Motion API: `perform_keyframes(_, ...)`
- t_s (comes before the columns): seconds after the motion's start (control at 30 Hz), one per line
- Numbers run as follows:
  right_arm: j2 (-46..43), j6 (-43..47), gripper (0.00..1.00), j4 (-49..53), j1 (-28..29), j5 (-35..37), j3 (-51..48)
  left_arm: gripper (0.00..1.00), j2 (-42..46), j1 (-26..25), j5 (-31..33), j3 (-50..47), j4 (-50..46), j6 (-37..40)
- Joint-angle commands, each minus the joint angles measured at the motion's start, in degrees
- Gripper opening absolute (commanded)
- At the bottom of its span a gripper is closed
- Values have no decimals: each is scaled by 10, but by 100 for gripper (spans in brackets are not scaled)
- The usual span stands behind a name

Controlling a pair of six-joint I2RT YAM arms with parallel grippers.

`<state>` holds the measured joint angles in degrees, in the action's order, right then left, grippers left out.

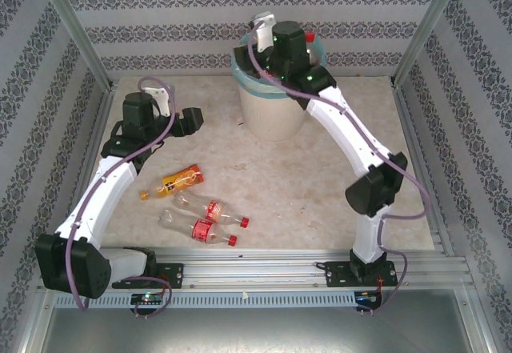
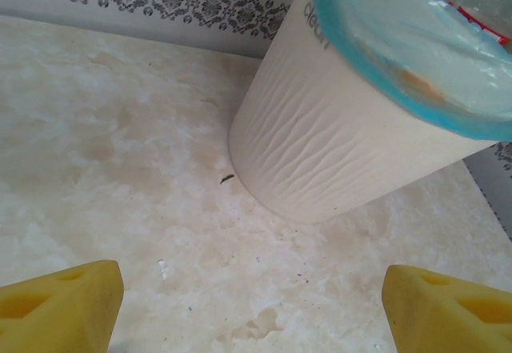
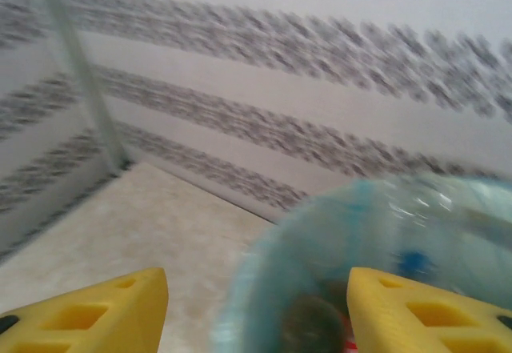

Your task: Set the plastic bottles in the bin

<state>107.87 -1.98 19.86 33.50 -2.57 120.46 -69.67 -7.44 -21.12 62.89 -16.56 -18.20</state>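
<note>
Three plastic bottles lie on the table at the front left: an orange one (image 1: 178, 182), one with a red label and red cap (image 1: 211, 209), and another red-labelled one (image 1: 202, 230). The bin (image 1: 274, 105) stands at the back centre, cream-white with a turquoise liner (image 2: 416, 57). A red-capped bottle (image 1: 308, 39) sticks up inside it. My right gripper (image 1: 272, 49) hovers over the bin's rim, open and holding nothing (image 3: 256, 313). Below it the blurred liner (image 3: 360, 225) shows a blue cap (image 3: 414, 263) inside. My left gripper (image 1: 189, 121) is open (image 2: 256, 321) above bare table, left of the bin.
Patterned walls and metal posts (image 1: 76, 29) close in the table on three sides. A metal rail (image 1: 280, 269) runs along the near edge by the arm bases. A small dark speck (image 2: 227, 179) lies beside the bin's foot.
</note>
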Motion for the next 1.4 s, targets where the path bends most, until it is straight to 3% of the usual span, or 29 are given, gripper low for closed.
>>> perform_keyframes(0.0,-94,68,65,-26,50,-39,-80,85,53,-4,45,13,-62,15)
perform_keyframes(0.13,-127,124,68,-75,79,-127,-230,85,112,-5,105,-12,-117,-27)
perform_keyframes(0.23,-117,140,67,-68,92,-203,-279,85,163,-5,135,-42,-146,-52)
perform_keyframes(0.43,-109,91,65,-85,133,-222,-379,85,235,-4,213,-113,-150,-54)
perform_keyframes(0.6,-74,32,64,-72,175,-214,-418,86,244,-4,230,-146,-99,-19)
perform_keyframes(0.83,0,-24,68,-16,234,-145,-388,97,228,-4,218,-153,-57,27)
perform_keyframes(1.37,113,-39,72,78,266,-122,-308,100,273,-4,253,-194,-35,55)
